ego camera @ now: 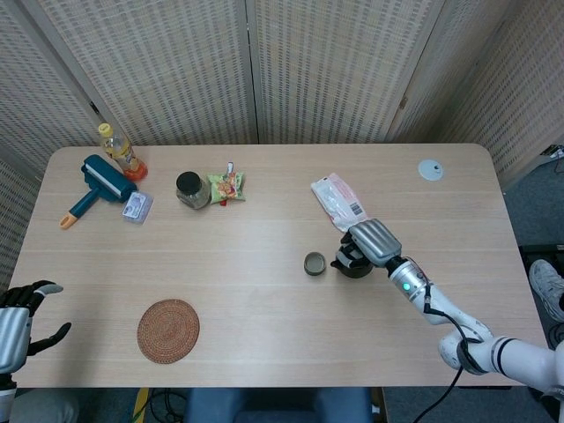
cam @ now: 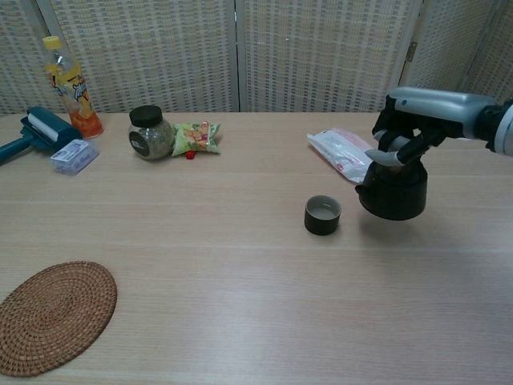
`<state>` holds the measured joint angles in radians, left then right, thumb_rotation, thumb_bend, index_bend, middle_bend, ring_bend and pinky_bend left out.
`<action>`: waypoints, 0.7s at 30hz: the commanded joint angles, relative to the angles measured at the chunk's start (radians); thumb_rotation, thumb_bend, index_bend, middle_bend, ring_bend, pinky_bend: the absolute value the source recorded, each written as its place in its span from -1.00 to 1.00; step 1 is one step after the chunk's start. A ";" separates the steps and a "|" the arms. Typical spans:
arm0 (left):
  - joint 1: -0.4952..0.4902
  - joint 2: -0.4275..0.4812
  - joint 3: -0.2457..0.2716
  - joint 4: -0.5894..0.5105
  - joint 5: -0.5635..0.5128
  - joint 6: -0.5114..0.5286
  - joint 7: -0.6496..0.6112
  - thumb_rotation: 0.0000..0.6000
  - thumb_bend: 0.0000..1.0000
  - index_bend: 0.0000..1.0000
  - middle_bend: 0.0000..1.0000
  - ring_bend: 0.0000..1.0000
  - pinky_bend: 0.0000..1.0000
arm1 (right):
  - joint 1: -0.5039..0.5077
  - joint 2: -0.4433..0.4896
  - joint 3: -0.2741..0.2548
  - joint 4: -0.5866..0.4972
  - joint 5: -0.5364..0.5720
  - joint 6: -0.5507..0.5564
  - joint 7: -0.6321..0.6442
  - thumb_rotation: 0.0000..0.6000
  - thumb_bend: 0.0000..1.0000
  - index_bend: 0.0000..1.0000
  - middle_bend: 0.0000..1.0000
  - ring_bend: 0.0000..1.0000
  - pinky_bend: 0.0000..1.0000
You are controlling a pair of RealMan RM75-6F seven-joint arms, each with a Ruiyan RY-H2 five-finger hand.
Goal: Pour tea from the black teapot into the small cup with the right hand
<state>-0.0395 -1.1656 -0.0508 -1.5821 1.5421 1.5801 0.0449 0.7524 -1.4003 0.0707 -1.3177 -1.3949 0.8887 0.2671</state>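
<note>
Gripping 1 black teapot (cam: pixel 392 192) — right hand (cam: pixel 410 132) — beside 1 small cup (cam: pixel 322 215).

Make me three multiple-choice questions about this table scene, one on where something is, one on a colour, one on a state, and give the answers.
1. Where does the small cup stand relative to the black teapot in the chest view?
A. to its left
B. to its right
C. on top of it

2. What colour is the cap of the bottle?
A. blue
B. yellow
C. black

3. How does the right hand stand?
A. open above the woven coaster
B. holding the glass jar
C. gripping the teapot from above

Answers: 1 A, the cup sits apart on the teapot's left. 2 B, the cap shows yellow. 3 C, its fingers close over the teapot's top.
</note>
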 commanded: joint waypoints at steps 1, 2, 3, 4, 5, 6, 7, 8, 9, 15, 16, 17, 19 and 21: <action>-0.001 -0.001 0.000 0.000 0.000 -0.001 0.001 1.00 -0.63 -0.32 -0.43 -0.42 -0.54 | -0.013 0.012 -0.004 -0.003 0.012 -0.012 0.015 0.69 -0.43 0.75 0.62 0.66 0.46; -0.001 -0.002 0.001 0.000 0.000 -0.001 0.001 1.00 -0.63 -0.32 -0.43 -0.42 -0.54 | -0.016 0.015 -0.005 -0.002 0.014 -0.015 0.019 0.69 -0.47 0.74 0.61 0.65 0.46; -0.001 -0.002 0.001 0.000 0.000 -0.002 0.002 1.00 -0.63 -0.32 -0.43 -0.42 -0.54 | -0.021 0.015 -0.007 0.003 0.014 -0.016 0.022 0.68 -0.51 0.73 0.60 0.63 0.46; -0.001 -0.003 0.001 0.001 0.001 -0.002 0.002 1.00 -0.63 -0.32 -0.43 -0.42 -0.54 | -0.024 0.014 -0.008 0.007 0.014 -0.016 0.025 0.68 -0.55 0.72 0.60 0.62 0.46; -0.002 -0.004 0.002 0.001 0.001 -0.002 0.003 1.00 -0.63 -0.32 -0.43 -0.42 -0.54 | -0.027 0.013 -0.010 0.010 0.014 -0.018 0.029 0.68 -0.58 0.71 0.59 0.61 0.46; -0.002 -0.006 0.003 0.001 0.001 -0.003 0.003 1.00 -0.63 -0.32 -0.43 -0.42 -0.54 | -0.030 0.011 -0.011 0.015 0.014 -0.021 0.035 0.68 -0.60 0.70 0.58 0.60 0.46; -0.002 -0.006 0.003 0.000 0.002 -0.003 0.003 1.00 -0.63 -0.32 -0.43 -0.42 -0.54 | -0.033 0.009 -0.012 0.020 0.013 -0.020 0.038 0.68 -0.62 0.69 0.58 0.59 0.46; -0.002 -0.007 0.004 0.001 0.003 -0.003 0.004 1.00 -0.63 -0.32 -0.43 -0.42 -0.54 | -0.035 0.007 -0.013 0.026 0.012 -0.020 0.041 0.68 -0.63 0.69 0.57 0.59 0.46; -0.002 -0.007 0.004 0.001 0.003 -0.003 0.004 1.00 -0.63 -0.32 -0.43 -0.42 -0.54 | -0.038 0.004 -0.014 0.033 0.010 -0.022 0.043 0.67 -0.64 0.69 0.57 0.58 0.45; -0.002 -0.008 0.004 -0.001 0.002 -0.003 0.007 1.00 -0.63 -0.32 -0.43 -0.42 -0.54 | -0.047 -0.002 -0.017 0.056 -0.001 -0.027 0.064 0.40 -0.94 0.66 0.55 0.55 0.42; -0.002 -0.008 0.005 -0.001 0.002 -0.003 0.007 1.00 -0.63 -0.32 -0.43 -0.42 -0.54 | -0.047 -0.002 -0.017 0.058 -0.003 -0.028 0.067 0.32 -0.98 0.65 0.54 0.55 0.42; -0.002 -0.009 0.005 0.000 0.002 -0.004 0.008 1.00 -0.63 -0.32 -0.43 -0.42 -0.54 | -0.048 -0.003 -0.019 0.061 -0.007 -0.029 0.066 0.23 -1.00 0.65 0.54 0.55 0.41; -0.003 -0.011 0.006 0.000 0.002 -0.005 0.008 1.00 -0.63 -0.32 -0.43 -0.42 -0.54 | -0.049 -0.005 -0.021 0.068 -0.013 -0.029 0.065 0.06 -1.00 0.64 0.54 0.54 0.40; -0.003 -0.013 0.006 0.001 0.002 -0.005 0.008 1.00 -0.63 -0.32 -0.43 -0.42 -0.54 | -0.052 -0.007 -0.025 0.075 -0.020 -0.029 0.063 -0.04 -1.00 0.63 0.54 0.54 0.39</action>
<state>-0.0423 -1.1786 -0.0445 -1.5813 1.5438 1.5746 0.0529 0.7016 -1.4059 0.0476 -1.2450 -1.4124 0.8596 0.3316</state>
